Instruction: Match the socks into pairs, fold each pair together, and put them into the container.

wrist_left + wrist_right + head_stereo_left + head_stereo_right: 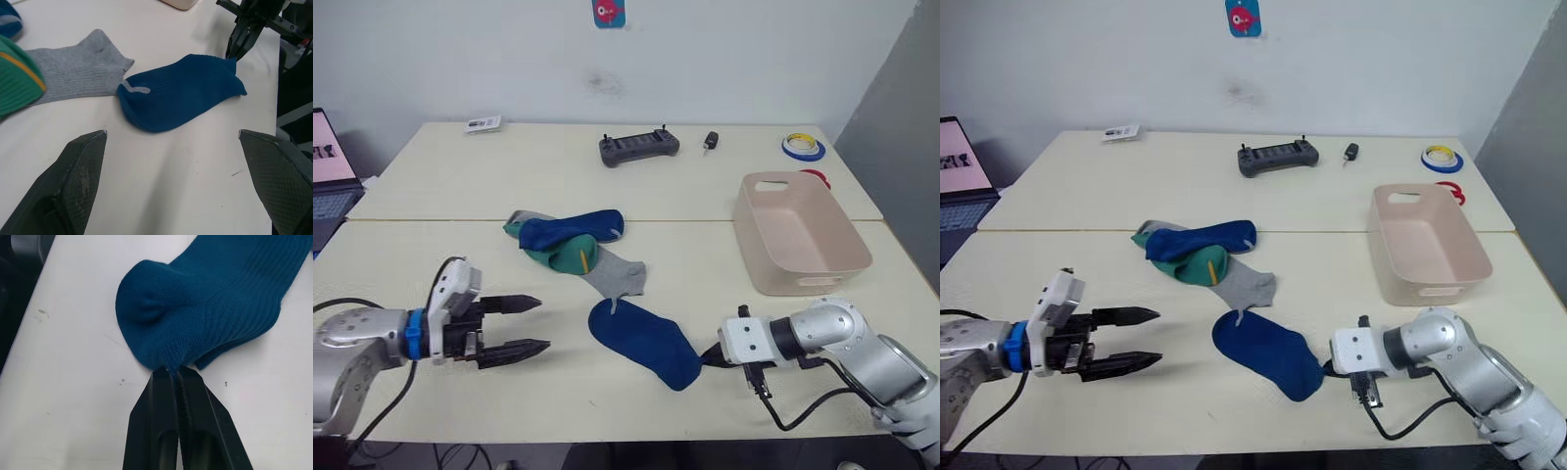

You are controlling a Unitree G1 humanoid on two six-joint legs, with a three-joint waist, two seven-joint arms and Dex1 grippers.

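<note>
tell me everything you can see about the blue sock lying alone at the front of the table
The lone blue sock is a short, dark blue ribbed knit with a small grey loop at one end. It lies flat on the table, just touching the grey sock. The right gripper is shut, pinching its edge at the other end.

— Can you read anything on the table or wall?

— No, you won't get a legible word. The wall sticker (609, 12) carries a pink shape on blue, possibly a logo, with no letters you can make out. The card (482, 123) at the table's far edge has dark print, too small to read.

— And the laptop (331, 162)?

— Its pink screen shows dark marks you can't decipher.
</note>
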